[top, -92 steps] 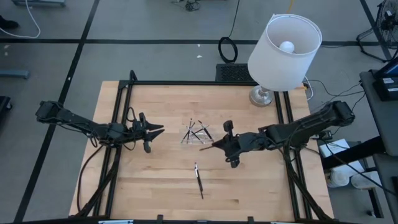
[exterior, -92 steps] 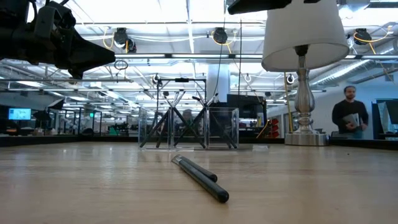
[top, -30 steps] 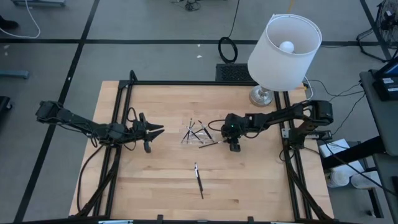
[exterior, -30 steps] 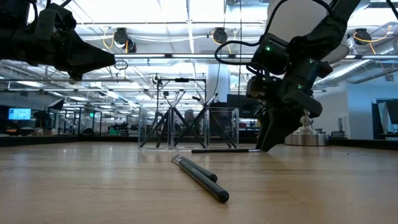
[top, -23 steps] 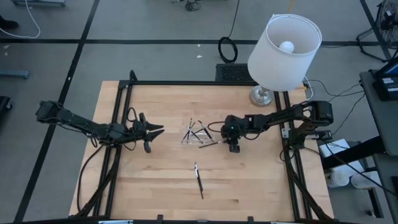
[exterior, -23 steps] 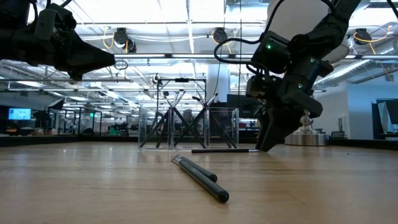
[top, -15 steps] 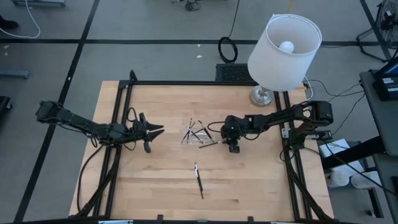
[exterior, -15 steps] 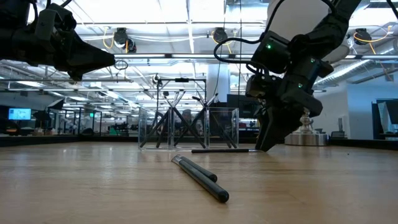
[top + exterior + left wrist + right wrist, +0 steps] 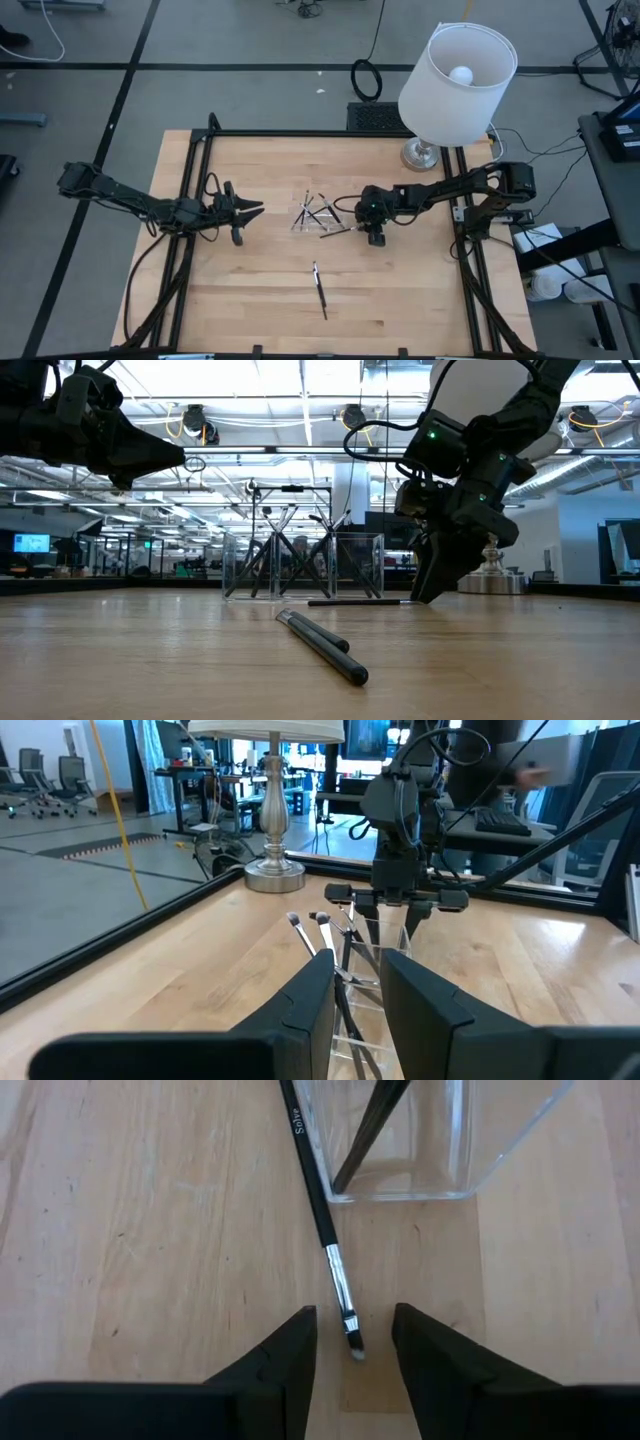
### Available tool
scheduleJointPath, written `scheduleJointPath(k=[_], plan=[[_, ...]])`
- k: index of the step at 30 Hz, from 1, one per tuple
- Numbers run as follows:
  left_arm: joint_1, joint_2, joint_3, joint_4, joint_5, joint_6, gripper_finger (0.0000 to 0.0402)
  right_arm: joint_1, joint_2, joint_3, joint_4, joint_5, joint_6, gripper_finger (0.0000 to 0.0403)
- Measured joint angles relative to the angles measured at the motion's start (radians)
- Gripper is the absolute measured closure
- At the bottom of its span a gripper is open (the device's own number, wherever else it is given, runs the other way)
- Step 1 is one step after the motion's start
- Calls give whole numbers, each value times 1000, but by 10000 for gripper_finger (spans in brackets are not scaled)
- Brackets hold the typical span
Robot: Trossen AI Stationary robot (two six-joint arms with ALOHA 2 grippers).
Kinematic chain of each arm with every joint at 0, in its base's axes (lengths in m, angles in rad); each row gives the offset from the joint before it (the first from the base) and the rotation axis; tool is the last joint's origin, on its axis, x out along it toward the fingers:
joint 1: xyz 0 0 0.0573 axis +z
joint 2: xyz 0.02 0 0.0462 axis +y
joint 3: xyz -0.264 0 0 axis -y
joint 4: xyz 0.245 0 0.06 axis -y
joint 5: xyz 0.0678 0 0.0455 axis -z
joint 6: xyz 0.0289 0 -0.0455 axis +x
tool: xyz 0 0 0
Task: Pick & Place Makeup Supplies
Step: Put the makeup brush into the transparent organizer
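High view: the right gripper [image 9: 372, 232] sits just at three o'clock of the clear organizer [image 9: 318, 213], unmoved over the last second after swinging in from higher up. Low view: a brush [image 9: 362, 601] lies flat under it; another brush [image 9: 322, 645] lies nearer. Right wrist view: fingers [image 9: 290, 1350] part-open, straddling the brush tip, holding nothing. Grasp looks about to start. Left wrist view: left gripper [image 9: 357, 1000] part-open, empty, waiting.

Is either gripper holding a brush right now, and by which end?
No. The right gripper is open, its fingers straddling the bristle tip of the brush lying beside the clear tray. The left gripper waits empty.
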Motion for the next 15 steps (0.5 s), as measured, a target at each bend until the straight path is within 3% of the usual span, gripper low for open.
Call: scheduleJointPath(k=[15], plan=[[0,0,0,0,0,0,311,1,1,0,-19,-5,-17,373]])
